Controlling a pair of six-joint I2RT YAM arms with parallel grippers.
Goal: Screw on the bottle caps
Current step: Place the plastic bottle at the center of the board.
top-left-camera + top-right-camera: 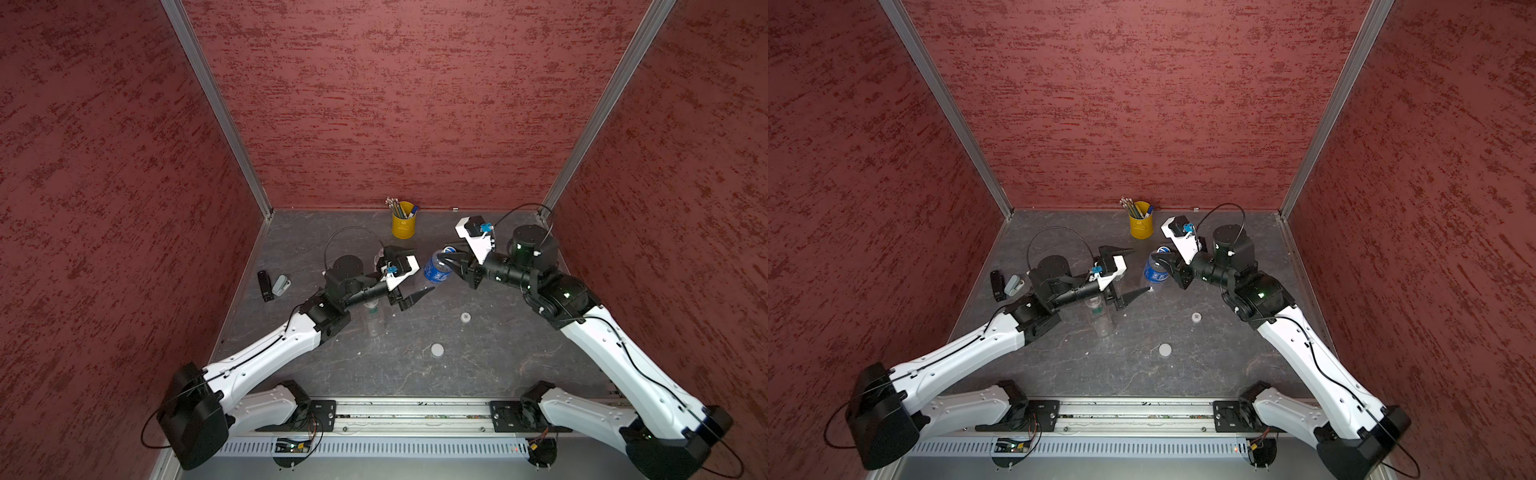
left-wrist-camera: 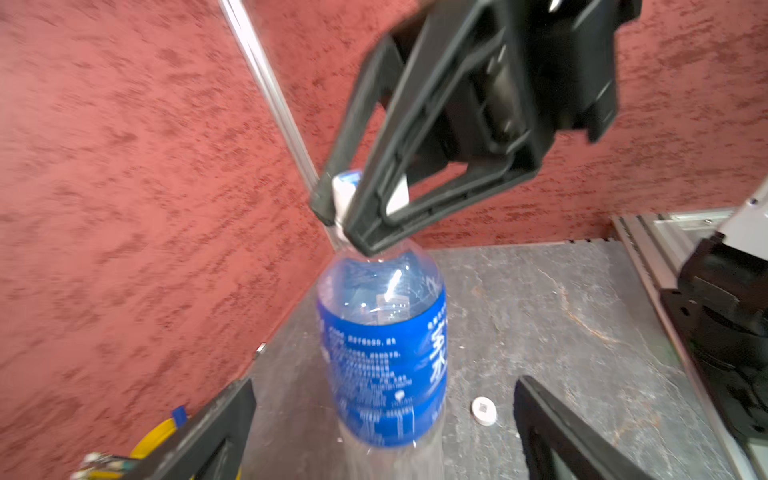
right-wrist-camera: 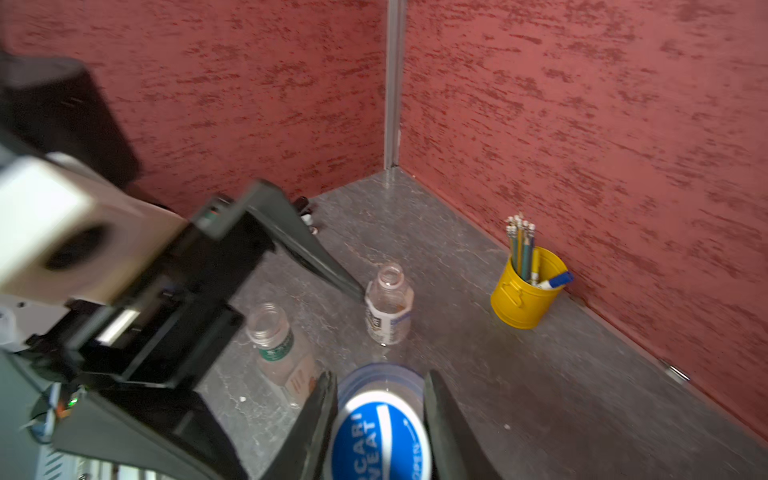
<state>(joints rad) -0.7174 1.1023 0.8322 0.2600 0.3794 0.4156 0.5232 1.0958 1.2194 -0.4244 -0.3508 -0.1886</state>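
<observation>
Nearest, the wide white cap (image 1: pixel 437 350) and the small marked cap (image 1: pixel 465 317) lie loose on open bench (image 1: pixel 498 365). Mid-bench, the left fingers (image 1: pixel 424 269) gape wide either side of the blue-labelled bottle (image 1: pixel 434 272). The right fingers (image 2: pixel 345 224) pinch its blue-and-white cap (image 3: pixel 380 436). The green-banded bottle (image 3: pixel 274 340) and the white-labelled bottle (image 3: pixel 388 309) stand uncapped close by. The yellow pencil cup (image 1: pixel 404 222) sits against the back wall.

Soft, even light comes from overhead, so shadows on the dark tabletop (image 1: pixel 415 374) are faint and the red walls (image 1: pixel 374 104) look evenly lit. In both top views the corner posts (image 1: pixel 219 104) splay outward with wide-angle stretch. Seen from the left wrist, the right gripper (image 2: pixel 343 224) is smeared with blur, and a white glint streaks the blue-labelled bottle (image 2: pixel 386 361). From the right wrist, the white camera housing (image 3: pixel 54 232) and the blue-and-white cap (image 3: pixel 380 436) are soft.
</observation>
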